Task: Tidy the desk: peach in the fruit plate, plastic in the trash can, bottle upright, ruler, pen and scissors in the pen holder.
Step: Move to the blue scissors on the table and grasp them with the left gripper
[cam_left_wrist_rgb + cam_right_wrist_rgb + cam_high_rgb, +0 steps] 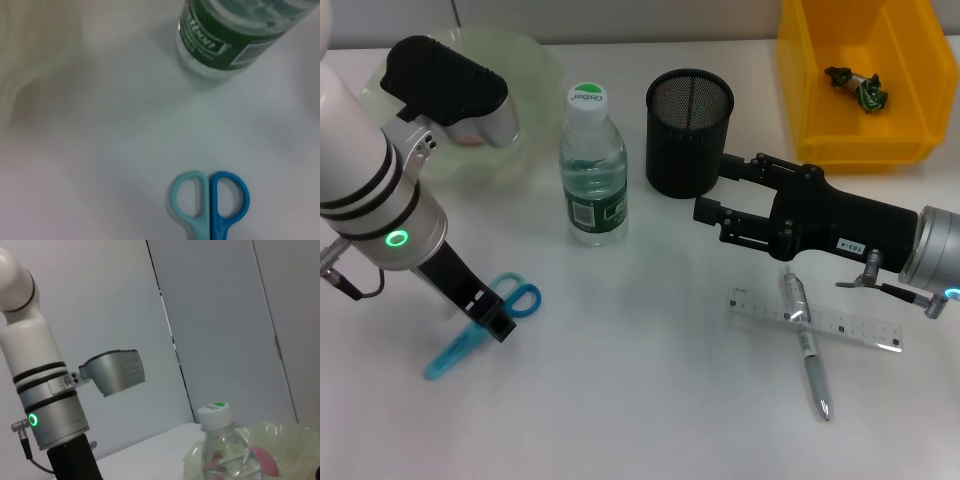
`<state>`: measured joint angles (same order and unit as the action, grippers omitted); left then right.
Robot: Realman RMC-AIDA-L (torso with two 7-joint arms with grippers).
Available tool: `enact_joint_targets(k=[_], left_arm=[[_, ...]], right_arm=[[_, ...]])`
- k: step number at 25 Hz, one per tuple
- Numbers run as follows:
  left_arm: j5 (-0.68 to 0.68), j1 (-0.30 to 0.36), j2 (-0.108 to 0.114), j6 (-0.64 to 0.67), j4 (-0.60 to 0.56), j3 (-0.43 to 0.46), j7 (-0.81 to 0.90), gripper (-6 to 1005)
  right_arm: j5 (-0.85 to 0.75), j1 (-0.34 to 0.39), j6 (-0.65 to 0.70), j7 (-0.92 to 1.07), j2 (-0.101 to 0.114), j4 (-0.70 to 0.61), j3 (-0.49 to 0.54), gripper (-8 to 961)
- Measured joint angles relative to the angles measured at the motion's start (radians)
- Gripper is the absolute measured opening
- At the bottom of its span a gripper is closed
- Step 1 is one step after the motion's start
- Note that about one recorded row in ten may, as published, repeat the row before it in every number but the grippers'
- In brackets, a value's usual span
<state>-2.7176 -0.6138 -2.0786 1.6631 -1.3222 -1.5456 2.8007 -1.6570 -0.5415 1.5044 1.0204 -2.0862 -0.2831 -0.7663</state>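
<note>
Blue scissors (516, 298) lie flat at the front left, and their handles show in the left wrist view (210, 205). My left gripper (488, 318) is down on them at the pivot. The bottle (593, 165) stands upright, with the black mesh pen holder (688, 130) to its right. My right gripper (712, 190) is open and empty, well above the table beside the holder's right side. A clear ruler (815, 320) and a silver pen (805, 345) lie crossed under the right arm. The peach (263, 461) sits in the pale green fruit plate (535, 70). Crumpled plastic (857, 87) lies in the yellow bin (800, 110).
The yellow bin stands at the back right corner. The left arm's white body (370, 190) hangs over the plate's near side. The bottle (235, 35) is close beyond the scissors.
</note>
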Motion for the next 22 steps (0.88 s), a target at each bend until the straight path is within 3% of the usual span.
enact_joint_targets(k=[22], left_arm=[[-0.01,-0.017,0.0,-0.025,0.075,-0.015,0.002,617]], right_arm=[[0.011,-0.003,-0.01,0.006,0.0,0.008,-0.001,740]])
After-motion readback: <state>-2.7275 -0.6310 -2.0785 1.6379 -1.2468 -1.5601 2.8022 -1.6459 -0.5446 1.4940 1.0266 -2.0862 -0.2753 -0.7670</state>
